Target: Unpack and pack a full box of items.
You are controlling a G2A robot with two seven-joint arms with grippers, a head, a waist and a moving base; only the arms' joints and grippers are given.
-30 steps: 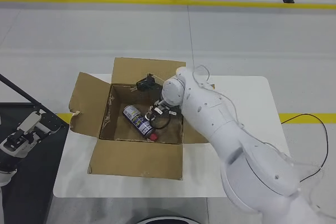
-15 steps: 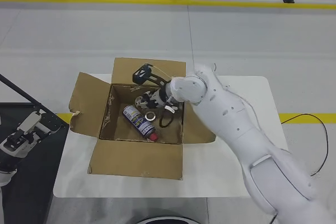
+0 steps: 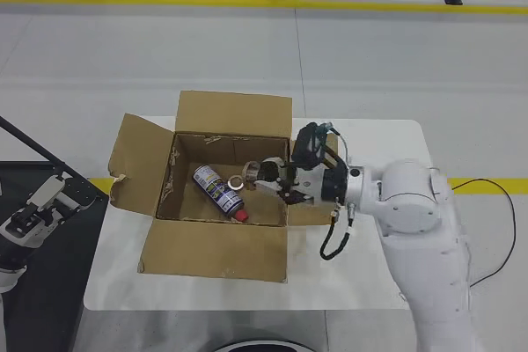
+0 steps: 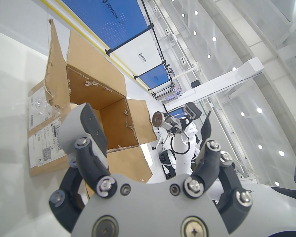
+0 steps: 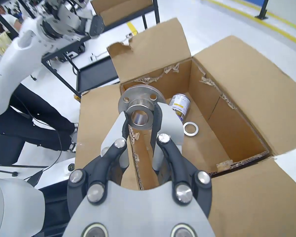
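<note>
While the right gripper [image 5: 139, 119] clamps a round steel flange [image 5: 140, 97] over the rim of the brown cardboard box [image 5: 236, 75], a blue-and-white spray can [image 5: 180, 103] and a flat metal ring [image 5: 185, 127] lie inside. Unpacking seems unfinished, with repacking to come. The left gripper [image 4: 148, 119] gapes wide and empty.

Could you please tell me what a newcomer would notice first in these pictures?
The right gripper is shut on a shiny metal flange, holding it over the open cardboard box. On the box floor lie a spray can on its side and a flat metal ring. The left gripper is open, off to the side.
</note>
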